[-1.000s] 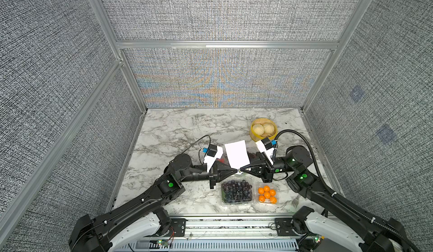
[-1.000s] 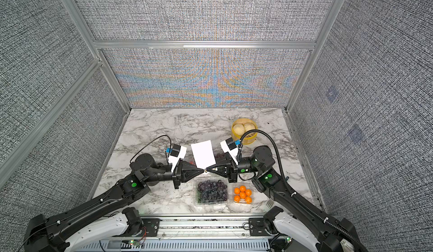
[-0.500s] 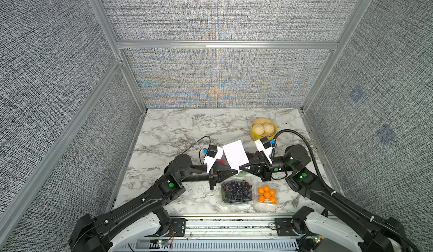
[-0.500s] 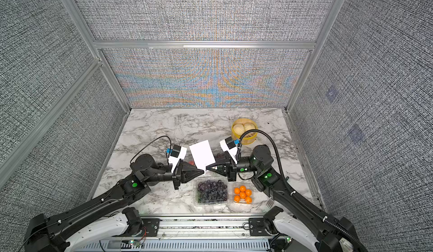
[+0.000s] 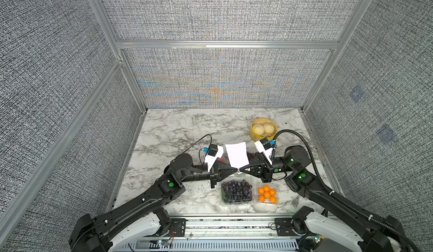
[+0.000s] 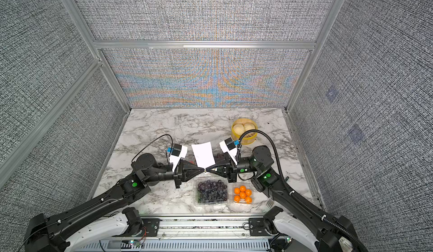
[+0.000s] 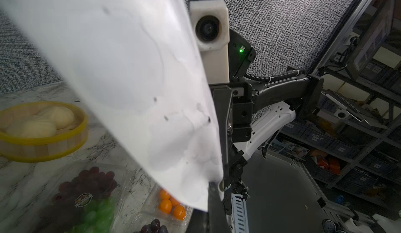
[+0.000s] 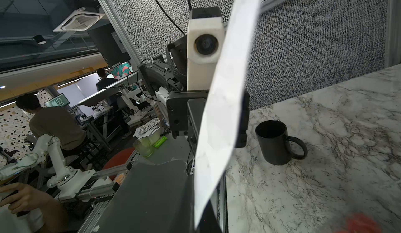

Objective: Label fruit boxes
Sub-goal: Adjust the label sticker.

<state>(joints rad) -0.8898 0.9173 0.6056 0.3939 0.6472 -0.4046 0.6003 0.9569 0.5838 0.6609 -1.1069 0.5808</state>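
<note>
Two black arms reach over the marble table (image 5: 178,131) and meet tip to tip in the middle. The left gripper (image 5: 233,168) and the right gripper (image 5: 243,168) both pinch tight on the bottom edge of the white sticker sheet (image 5: 236,154), which stands up in the air. Close in front sits the box of dark grapes (image 5: 236,191), with the box of oranges (image 5: 267,193) just beside it. The box of purple and green grapes (image 7: 86,199) lies behind the sheet. The box of red fruit (image 6: 192,162) barely peeks out.
</note>
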